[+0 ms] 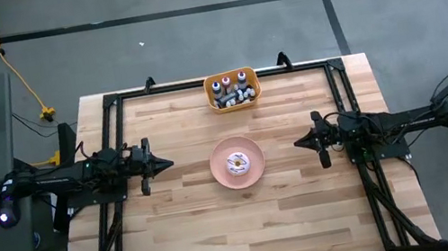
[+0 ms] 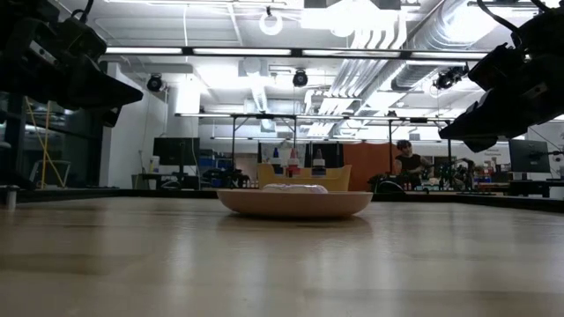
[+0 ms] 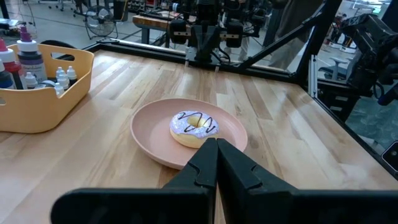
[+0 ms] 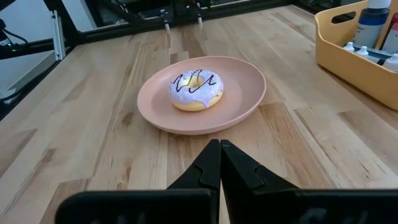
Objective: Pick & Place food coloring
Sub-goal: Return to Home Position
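The food coloring bottles (image 1: 232, 90) stand inside an orange bin (image 1: 252, 95) at the table's far middle; larger capped ones and small whitish ones (image 3: 62, 78) show in the left wrist view, and a few (image 4: 372, 37) in the right wrist view. My left gripper (image 1: 168, 163) hovers left of the pink plate, shut and touching nothing (image 3: 216, 149). My right gripper (image 1: 297, 142) hovers right of the plate, also shut and touching nothing (image 4: 220, 150). Both are well short of the bin.
A round pink plate (image 1: 218, 172) with a white-iced doughnut (image 1: 238, 162) sits at the table's middle, between the two grippers. A black frame (image 1: 163, 90) runs along the table's far and side edges. A person (image 2: 407, 164) shows in the room behind.
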